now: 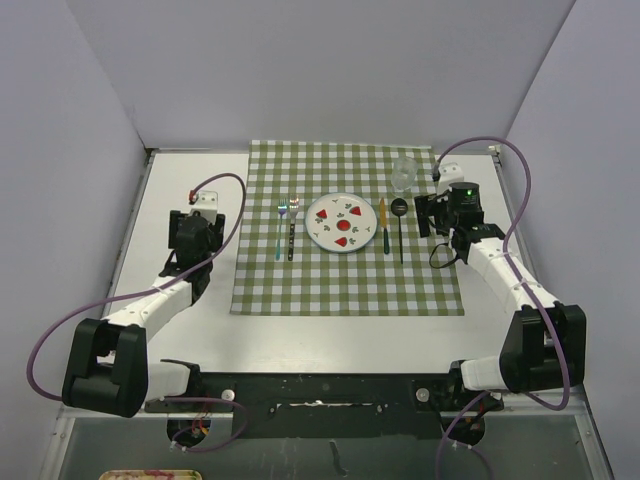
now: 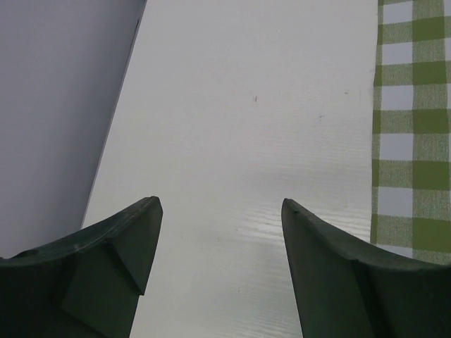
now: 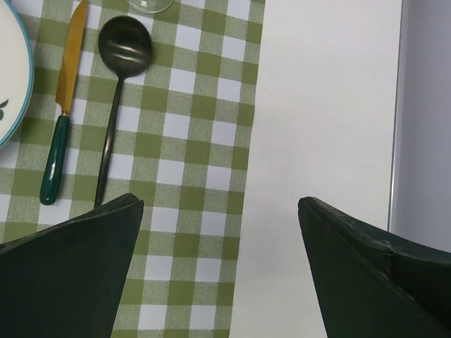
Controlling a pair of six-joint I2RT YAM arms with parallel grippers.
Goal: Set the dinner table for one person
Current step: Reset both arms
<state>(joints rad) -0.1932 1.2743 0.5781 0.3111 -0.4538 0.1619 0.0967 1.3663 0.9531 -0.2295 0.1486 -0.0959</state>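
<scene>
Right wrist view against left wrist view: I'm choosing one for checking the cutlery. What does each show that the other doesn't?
Only the right wrist: the knife, the black spoon, the plate rim, the glass base, and the right claw, open. Only the left wrist: the left claw, open above the dinner table, with no tableware. Both: the dinner table, the checked cloth and a grey wall at one edge.

The scene is lit brightly and evenly from above. Only faint, soft shadows are cast on the dinner table (image 1: pixel 330 340). A pale sheen is seen on the black spoon (image 3: pixel 125 44). The checked cloth (image 3: pixel 197 176) is rendered sharply.
</scene>
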